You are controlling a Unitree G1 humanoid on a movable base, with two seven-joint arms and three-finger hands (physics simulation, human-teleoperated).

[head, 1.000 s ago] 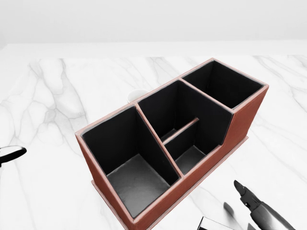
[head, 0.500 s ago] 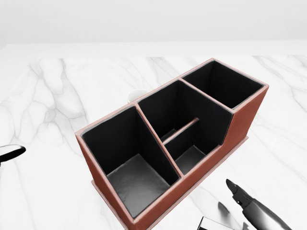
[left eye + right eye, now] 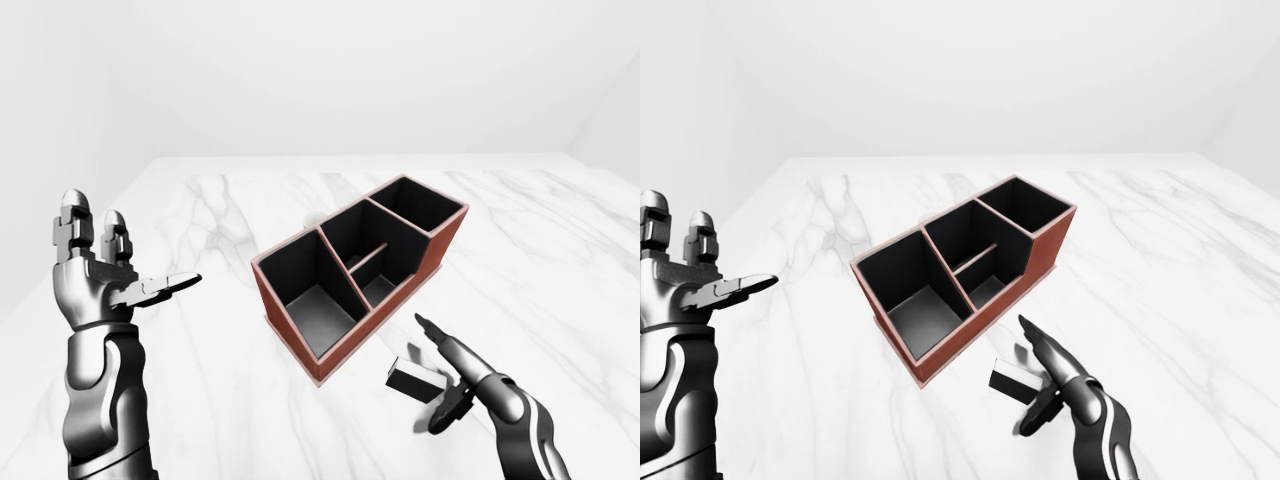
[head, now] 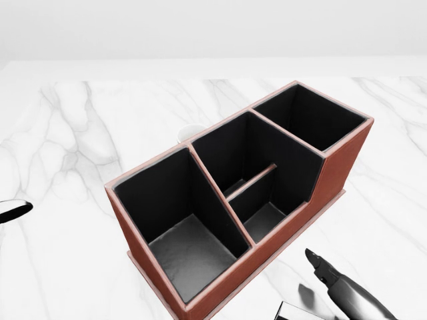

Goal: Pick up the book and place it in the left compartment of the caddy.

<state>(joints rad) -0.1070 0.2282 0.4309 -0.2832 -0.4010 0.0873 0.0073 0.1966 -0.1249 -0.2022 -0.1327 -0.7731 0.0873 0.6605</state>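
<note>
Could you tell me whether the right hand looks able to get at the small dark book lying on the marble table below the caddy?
Probably yes. The right hand is open right beside the small dark book, with only bare white marble table around it. The reddish-brown caddy stands apart to the upper left, out of the way.

A bare simulated room: white marble table (image 3: 560, 260), blank pale walls (image 3: 330, 70) behind it.
</note>
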